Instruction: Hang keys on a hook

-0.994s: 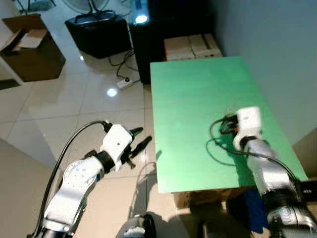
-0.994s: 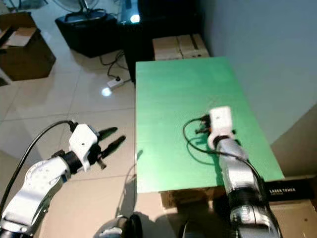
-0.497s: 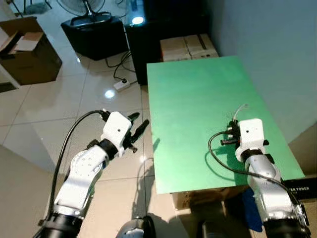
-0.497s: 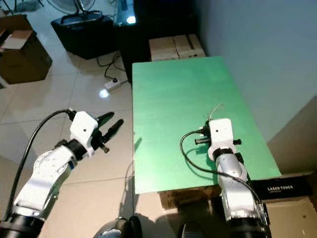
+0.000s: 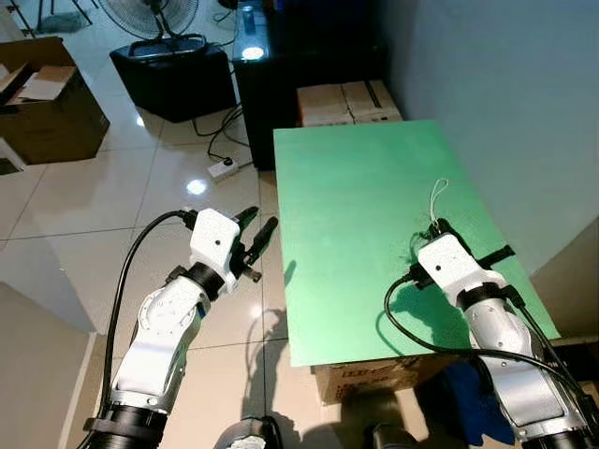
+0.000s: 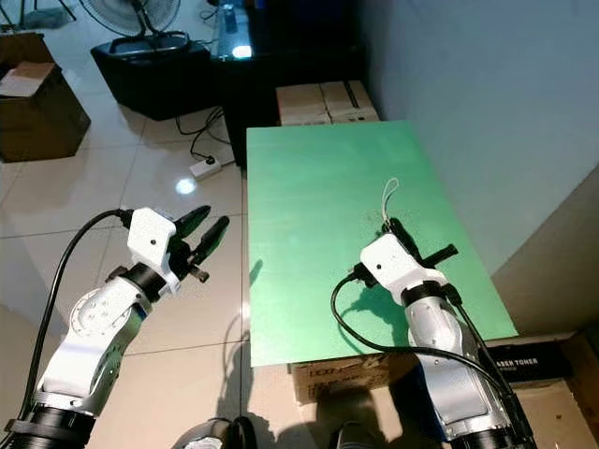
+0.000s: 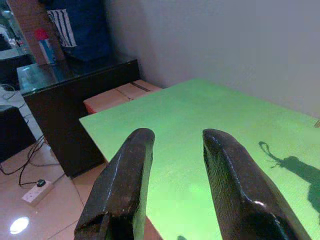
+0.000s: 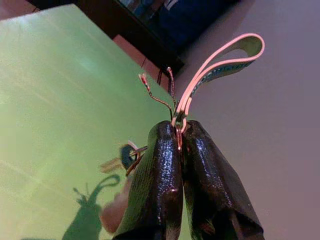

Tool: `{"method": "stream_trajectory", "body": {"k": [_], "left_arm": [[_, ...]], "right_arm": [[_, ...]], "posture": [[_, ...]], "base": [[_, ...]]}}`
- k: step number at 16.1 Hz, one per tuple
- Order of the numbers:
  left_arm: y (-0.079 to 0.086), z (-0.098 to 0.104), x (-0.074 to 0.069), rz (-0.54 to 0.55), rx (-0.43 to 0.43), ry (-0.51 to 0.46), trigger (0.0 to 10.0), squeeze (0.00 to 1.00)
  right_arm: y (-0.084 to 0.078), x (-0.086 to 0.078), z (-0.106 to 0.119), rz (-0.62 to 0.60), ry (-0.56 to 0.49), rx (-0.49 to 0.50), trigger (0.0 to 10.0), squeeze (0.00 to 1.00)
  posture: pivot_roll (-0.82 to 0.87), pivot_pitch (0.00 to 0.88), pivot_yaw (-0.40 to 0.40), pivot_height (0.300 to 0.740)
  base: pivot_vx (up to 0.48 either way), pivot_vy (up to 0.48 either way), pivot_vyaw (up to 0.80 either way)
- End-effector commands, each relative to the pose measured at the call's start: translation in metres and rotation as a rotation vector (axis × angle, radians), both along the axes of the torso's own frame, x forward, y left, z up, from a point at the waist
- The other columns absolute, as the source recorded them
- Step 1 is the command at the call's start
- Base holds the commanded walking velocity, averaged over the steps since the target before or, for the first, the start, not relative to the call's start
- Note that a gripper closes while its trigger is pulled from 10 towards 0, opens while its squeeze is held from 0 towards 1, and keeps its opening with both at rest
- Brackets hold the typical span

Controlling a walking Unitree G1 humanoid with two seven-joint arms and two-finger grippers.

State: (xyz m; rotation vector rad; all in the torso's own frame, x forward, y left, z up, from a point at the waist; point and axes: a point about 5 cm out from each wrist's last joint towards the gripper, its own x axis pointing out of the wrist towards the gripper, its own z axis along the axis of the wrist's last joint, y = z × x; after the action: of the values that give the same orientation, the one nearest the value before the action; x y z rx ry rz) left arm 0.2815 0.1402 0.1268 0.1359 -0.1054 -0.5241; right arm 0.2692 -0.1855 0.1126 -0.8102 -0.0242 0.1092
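the keys (image 8: 129,156) hang from a pale strap (image 8: 220,62) pinched between the closed fingers of the right pincer (image 8: 179,141), right of centre in the head views. the strap loops upward past the fingertips; small metal keys and a ring dangle just below, above the green surface (image 5: 356,196).

a green table (image 5: 356,196) stands against a grey wall (image 5: 505,84); beyond it cardboard boxes (image 5: 346,101), a black cabinet (image 5: 281,84), and a power strip (image 5: 223,168) on tile.
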Motion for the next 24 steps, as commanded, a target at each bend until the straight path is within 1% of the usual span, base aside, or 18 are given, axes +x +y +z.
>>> {"method": "stream_trajectory", "body": {"k": [1,5,6,8,9,10,11,12,13,14,15,16,17,18,19,21,22,24], "left_arm": [[0.005,-0.003,0.000,0.024,-0.002,0.010,10.0,0.00],[-0.001,0.001,0.005,0.003,-0.008,0.003,10.0,0.00],[-0.006,0.001,0.005,-0.017,-0.010,0.002,10.0,0.00],[-0.008,0.003,0.008,-0.018,-0.011,-0.007,10.0,0.00],[-0.008,0.005,0.010,-0.013,-0.016,-0.015,10.0,0.00],[-0.007,0.006,0.011,-0.009,-0.018,-0.018,10.0,0.00],[-0.007,0.005,0.012,-0.003,-0.013,-0.019,10.0,0.00],[-0.006,0.005,0.012,-0.001,-0.007,-0.018,10.0,0.00],[-0.004,0.002,0.014,0.040,-0.008,0.002,10.0,0.00],[0.000,0.001,0.016,0.112,-0.037,0.035,10.0,0.00],[0.005,0.001,0.017,0.196,-0.095,0.052,10.0,0.00],[0.007,-0.003,0.013,0.228,-0.101,0.068,10.0,0.00],[0.006,-0.009,0.007,0.217,-0.055,0.074,10.0,0.00],[0.004,-0.013,0.000,0.206,-0.024,0.071,10.0,0.00],[0.005,-0.014,-0.004,0.233,-0.016,0.067,10.0,0.00],[0.011,-0.015,-0.010,0.353,-0.044,0.066,10.0,0.00],[0.012,-0.014,-0.014,0.374,-0.051,0.064,10.0,0.00],[0.012,-0.017,-0.023,0.377,-0.040,0.061,10.0,0.00]], "right_arm": [[0.002,-0.001,0.003,0.001,-0.017,-0.020,0.0,0.00],[0.004,0.006,0.014,-0.003,-0.073,-0.075,0.0,0.00],[0.006,0.008,0.032,-0.008,-0.190,-0.122,0.0,0.00],[0.010,0.008,0.063,-0.016,-0.377,-0.135,0.0,0.00],[0.011,0.007,0.075,-0.015,-0.447,-0.057,0.0,0.00],[0.013,0.006,0.081,0.006,-0.489,0.045,0.0,0.00],[0.015,0.008,0.083,0.024,-0.461,0.155,0.0,0.00],[0.015,0.009,0.081,0.022,-0.436,0.176,0.0,0.00],[0.012,0.013,0.072,-0.039,-0.353,0.291,1.6,0.00],[0.008,0.014,0.067,-0.102,-0.325,0.364,10.0,0.00],[0.009,0.011,0.064,-0.107,-0.318,0.383,10.0,0.00],[0.012,0.008,0.058,-0.102,-0.286,0.395,10.0,0.00],[0.018,0.007,0.052,-0.058,-0.214,0.385,10.0,0.00],[0.029,0.005,0.045,0.009,-0.139,0.417,10.0,0.00],[0.036,0.004,0.037,0.042,-0.082,0.430,10.0,0.00],[0.047,0.001,0.021,0.101,0.031,0.466,10.0,0.00],[0.049,-0.002,0.015,0.112,0.060,0.478,10.0,0.00],[0.051,-0.011,-0.001,0.116,0.131,0.497,10.0,0.00]], "posture": [[-0.14,0.077,0.081,0.740],[-0.15,0.099,0.102,0.740],[-0.16,0.096,0.105,0.740],[-0.16,0.095,0.108,0.740],[-0.16,0.092,0.107,0.740],[-0.17,0.089,0.104,0.740],[-0.18,0.083,0.103,0.740],[-0.18,0.083,0.103,0.740],[-0.17,0.079,0.100,0.740],[-0.17,0.081,0.099,0.740],[-0.16,0.080,0.095,0.740],[-0.16,0.073,0.086,0.740],[-0.16,0.073,0.078,0.740],[-0.16,0.078,0.069,0.740],[-0.16,0.080,0.055,0.740],[-0.15,0.085,0.028,0.740],[-0.14,0.088,0.017,0.740],[-0.12,0.093,-0.003,0.740]], "base": [[0.000,0.000,0.00],[0.000,0.000,0.00],[0.000,0.000,0.00],[0.000,0.000,0.00],[0.000,0.000,0.00],[0.000,0.000,0.00],[0.000,0.000,0.00],[0.000,0.000,0.00],[0.000,0.000,0.00],[0.000,0.000,0.00],[0.000,0.000,0.00],[0.000,0.000,0.00],[0.000,0.000,0.00],[0.000,0.000,0.80],[0.000,0.000,0.80],[0.000,0.000,0.80],[0.000,0.000,0.80],[0.000,0.000,0.80]]}}
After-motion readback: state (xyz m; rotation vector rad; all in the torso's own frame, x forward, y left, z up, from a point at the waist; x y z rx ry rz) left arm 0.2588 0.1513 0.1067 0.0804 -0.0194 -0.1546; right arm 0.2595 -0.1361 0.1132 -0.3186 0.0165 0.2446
